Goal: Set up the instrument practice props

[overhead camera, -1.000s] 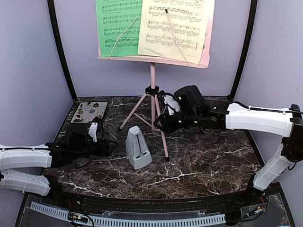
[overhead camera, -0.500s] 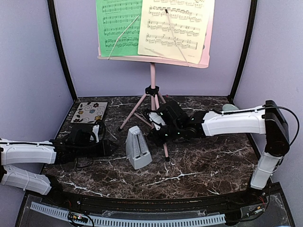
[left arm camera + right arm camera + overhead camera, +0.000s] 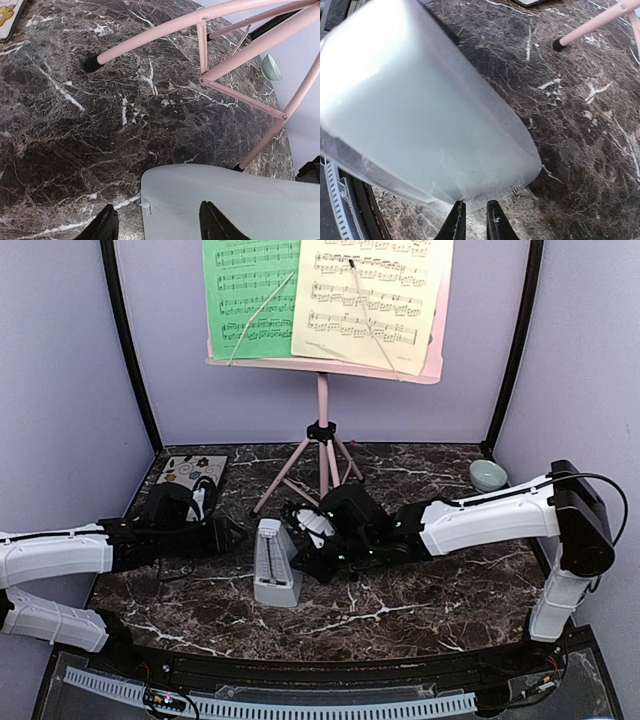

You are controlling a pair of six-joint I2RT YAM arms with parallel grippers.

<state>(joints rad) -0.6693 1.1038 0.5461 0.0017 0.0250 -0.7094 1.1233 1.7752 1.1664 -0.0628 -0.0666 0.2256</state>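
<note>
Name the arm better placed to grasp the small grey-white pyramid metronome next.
Left, probably. The left gripper is open with a corner of the small grey-white pyramid metronome just beyond its fingertips. The right gripper has its fingers almost together at the edge, fit only for nudging.

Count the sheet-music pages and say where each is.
2. The green page is on the left of the pink music stand, the pale-yellow page on the right, overlapping it. More could hide underneath.

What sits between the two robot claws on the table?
The grey-white metronome, standing between the left claw and right claw; the top view shows it best.
</note>
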